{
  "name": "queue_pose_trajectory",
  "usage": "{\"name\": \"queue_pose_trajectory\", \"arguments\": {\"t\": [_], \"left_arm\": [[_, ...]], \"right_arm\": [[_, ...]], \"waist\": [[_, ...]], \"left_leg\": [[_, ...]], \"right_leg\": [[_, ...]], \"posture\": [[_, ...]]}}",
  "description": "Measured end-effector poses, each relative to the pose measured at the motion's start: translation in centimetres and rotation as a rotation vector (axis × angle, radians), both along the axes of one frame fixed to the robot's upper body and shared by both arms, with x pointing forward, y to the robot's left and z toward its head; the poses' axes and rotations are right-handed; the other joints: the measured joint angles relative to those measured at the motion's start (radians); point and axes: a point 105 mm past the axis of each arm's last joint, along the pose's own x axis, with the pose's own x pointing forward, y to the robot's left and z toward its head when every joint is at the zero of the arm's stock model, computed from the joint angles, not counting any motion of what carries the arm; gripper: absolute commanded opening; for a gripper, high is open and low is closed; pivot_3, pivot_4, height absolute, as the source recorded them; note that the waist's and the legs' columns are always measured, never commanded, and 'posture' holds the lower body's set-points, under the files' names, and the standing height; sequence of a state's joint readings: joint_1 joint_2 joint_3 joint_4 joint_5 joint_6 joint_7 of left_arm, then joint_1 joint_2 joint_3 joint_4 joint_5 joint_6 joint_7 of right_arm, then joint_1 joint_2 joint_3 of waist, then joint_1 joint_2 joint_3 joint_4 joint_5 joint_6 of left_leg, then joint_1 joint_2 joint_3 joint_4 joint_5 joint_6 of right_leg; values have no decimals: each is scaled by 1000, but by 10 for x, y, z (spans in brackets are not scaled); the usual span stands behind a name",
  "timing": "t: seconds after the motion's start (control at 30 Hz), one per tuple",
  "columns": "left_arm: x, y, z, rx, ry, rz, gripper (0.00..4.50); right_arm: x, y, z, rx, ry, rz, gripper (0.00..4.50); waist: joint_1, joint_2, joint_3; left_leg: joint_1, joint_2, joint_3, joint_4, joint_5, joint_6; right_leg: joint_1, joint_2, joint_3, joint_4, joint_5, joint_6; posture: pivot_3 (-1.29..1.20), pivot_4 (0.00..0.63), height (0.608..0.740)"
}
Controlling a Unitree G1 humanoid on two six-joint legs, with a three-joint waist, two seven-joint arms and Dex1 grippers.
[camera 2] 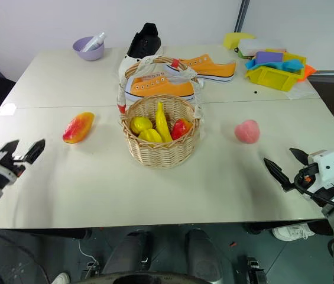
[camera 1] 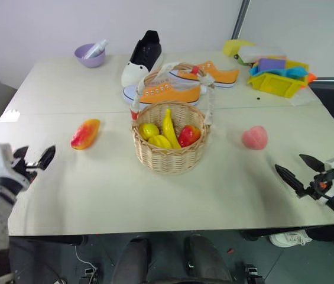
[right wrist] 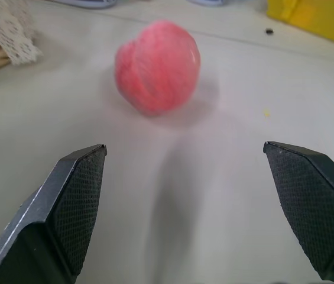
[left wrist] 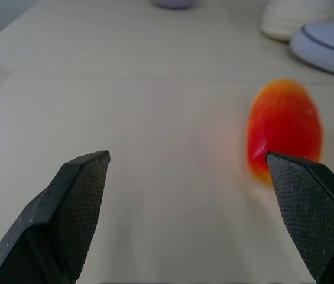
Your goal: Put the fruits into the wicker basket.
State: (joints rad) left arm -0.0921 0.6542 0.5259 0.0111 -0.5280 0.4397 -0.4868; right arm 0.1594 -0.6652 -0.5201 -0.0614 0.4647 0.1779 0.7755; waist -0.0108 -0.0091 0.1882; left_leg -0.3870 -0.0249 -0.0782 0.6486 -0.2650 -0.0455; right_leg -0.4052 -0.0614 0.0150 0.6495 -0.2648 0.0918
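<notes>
The wicker basket stands mid-table with a banana, lemons and a red apple inside. A red-orange mango lies on the table to its left, and a pink peach lies to its right. My left gripper hovers open near the table's left front edge, short of the mango, with nothing between its fingers. Over at the right front edge my right gripper is open too and empty, with the peach ahead of it.
Orange sneakers and a black-and-white shoe lie behind the basket. A purple bowl sits at the back left. A yellow plastic bin with colourful items stands at the back right.
</notes>
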Motion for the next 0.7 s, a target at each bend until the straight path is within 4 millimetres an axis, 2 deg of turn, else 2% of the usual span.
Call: {"name": "queue_pose_trajectory", "arguments": {"t": [0.1, 0.27, 0.43, 0.63, 0.7], "left_arm": [[18, -17, 10, 77, 49, -73, 4500], [44, -38, 23, 122, 118, -145, 4500], [64, -52, 17, 193, 247, -155, 4500], [78, -55, 3, 195, 374, -162, 4500], [82, -55, -3, 211, 409, -173, 4500]], "right_arm": [[-2, 19, 17, -14, -23, 72, 4436], [-12, 74, 64, -77, -64, 316, 4436], [-27, 127, 99, -101, -96, 542, 4436], [-38, 176, 109, -92, -106, 733, 4436], [-40, 186, 110, -84, -116, 764, 4436]], "waist": [[-2, 0, 0], [-3, 0, 0], [-1, -2, 1], [-1, -5, 1], [-1, -6, 2]], "left_leg": [[0, 0, 0, 0, 0, 0], [0, 1, -1, 0, 0, 0], [-1, 0, -1, 0, 0, 0], [-3, 0, -2, 0, 0, 0], [-3, 0, -1, 0, 0, 0]], "right_leg": [[0, 1, 0, 0, 0, 0], [0, 2, -1, 0, 0, 0], [-1, 2, -1, 0, 0, 0], [-2, 2, -2, 0, 0, 0], [-2, 2, -2, 0, 0, 0]], "posture": [[0, 150, 729], [0, 150, 729], [0, 150, 729], [0, 150, 729], [0, 150, 729]]}}
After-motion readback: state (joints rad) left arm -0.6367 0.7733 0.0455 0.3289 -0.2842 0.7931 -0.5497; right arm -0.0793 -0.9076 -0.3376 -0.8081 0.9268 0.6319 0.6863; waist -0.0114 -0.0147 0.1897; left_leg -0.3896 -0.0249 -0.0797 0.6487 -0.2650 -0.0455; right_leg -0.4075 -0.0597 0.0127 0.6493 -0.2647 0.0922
